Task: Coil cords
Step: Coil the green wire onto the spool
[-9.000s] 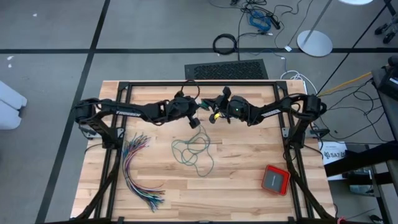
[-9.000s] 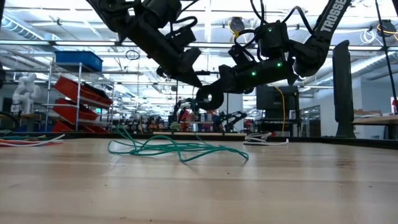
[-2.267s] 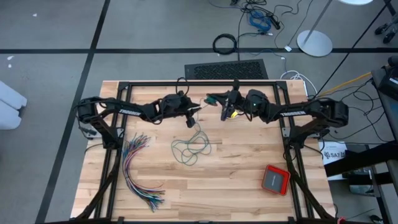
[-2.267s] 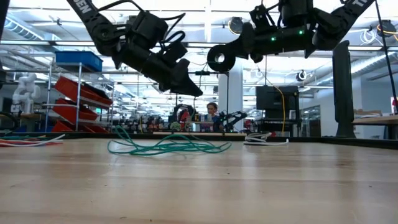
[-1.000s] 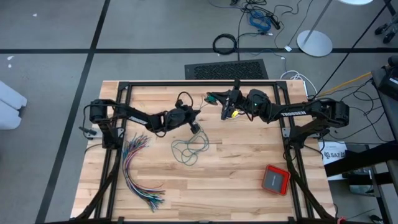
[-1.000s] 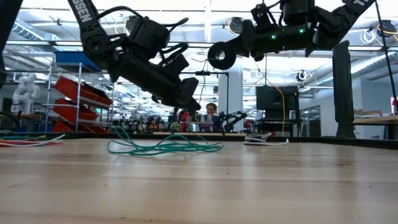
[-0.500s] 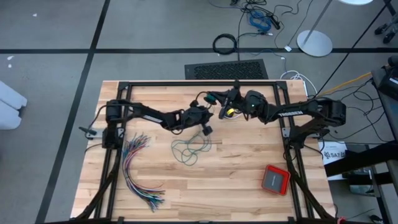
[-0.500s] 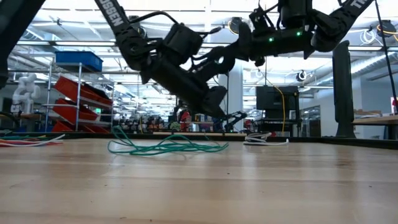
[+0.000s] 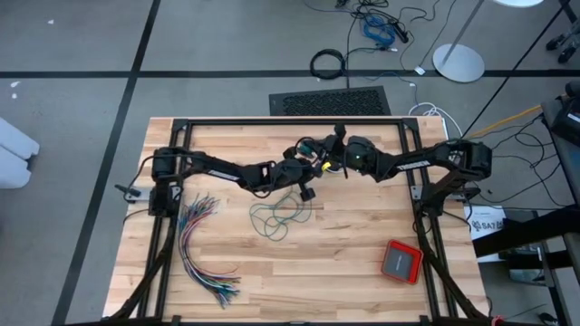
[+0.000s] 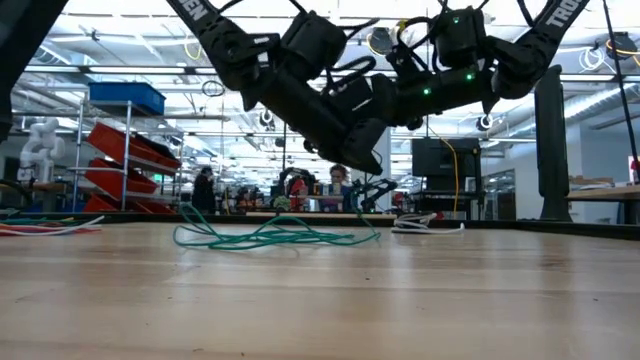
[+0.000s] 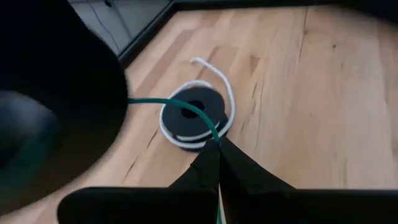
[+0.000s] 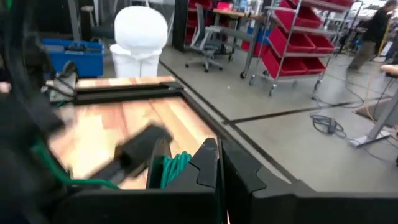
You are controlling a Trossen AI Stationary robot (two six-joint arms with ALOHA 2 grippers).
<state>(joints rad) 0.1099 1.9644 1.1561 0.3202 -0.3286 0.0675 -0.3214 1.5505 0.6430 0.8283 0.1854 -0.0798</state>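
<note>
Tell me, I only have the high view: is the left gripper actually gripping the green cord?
Observer: Yes. In the left wrist view the left gripper is shut on the green cord, which runs out from its fingertips.
Operator: And the right gripper?
Observer: The right wrist view shows the right gripper shut, with loops of that cord bunched right beside its fingers; I cannot tell if they are pinched.
Operator: Are the arms off the table?
Observer: In the low view both grippers hang above the table, and much of the green cord lies loose on it.
</note>
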